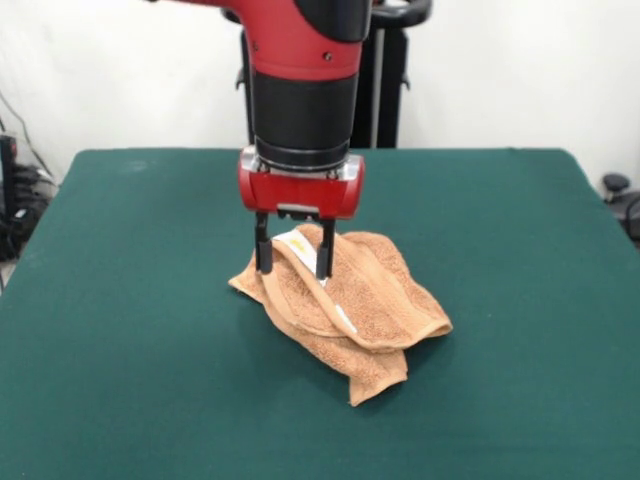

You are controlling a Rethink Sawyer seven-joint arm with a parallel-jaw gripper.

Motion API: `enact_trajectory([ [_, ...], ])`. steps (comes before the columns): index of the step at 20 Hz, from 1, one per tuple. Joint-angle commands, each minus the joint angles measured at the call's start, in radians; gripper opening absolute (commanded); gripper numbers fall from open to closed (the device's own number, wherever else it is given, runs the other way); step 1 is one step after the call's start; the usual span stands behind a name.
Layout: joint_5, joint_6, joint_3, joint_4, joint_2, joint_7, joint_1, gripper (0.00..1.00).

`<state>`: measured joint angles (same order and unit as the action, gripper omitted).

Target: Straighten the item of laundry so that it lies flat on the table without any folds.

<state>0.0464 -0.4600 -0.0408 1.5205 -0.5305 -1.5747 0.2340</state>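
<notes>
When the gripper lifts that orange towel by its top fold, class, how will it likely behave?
The towel is rumpled in soft folds, so it will probably droop limply. Its terry looks grippy, unlikely to slip from the gripper. It seems light.
</notes>
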Motion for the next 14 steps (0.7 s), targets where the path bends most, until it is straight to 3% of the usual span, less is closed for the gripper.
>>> enact_trajectory([
  [1,-0.041,0.063,0.127,0.107,0.124,-0.087,-0.001,1.00],
  [14,-0.038,0.119,0.101,0.127,0.143,-0.129,-0.043,1.00],
])
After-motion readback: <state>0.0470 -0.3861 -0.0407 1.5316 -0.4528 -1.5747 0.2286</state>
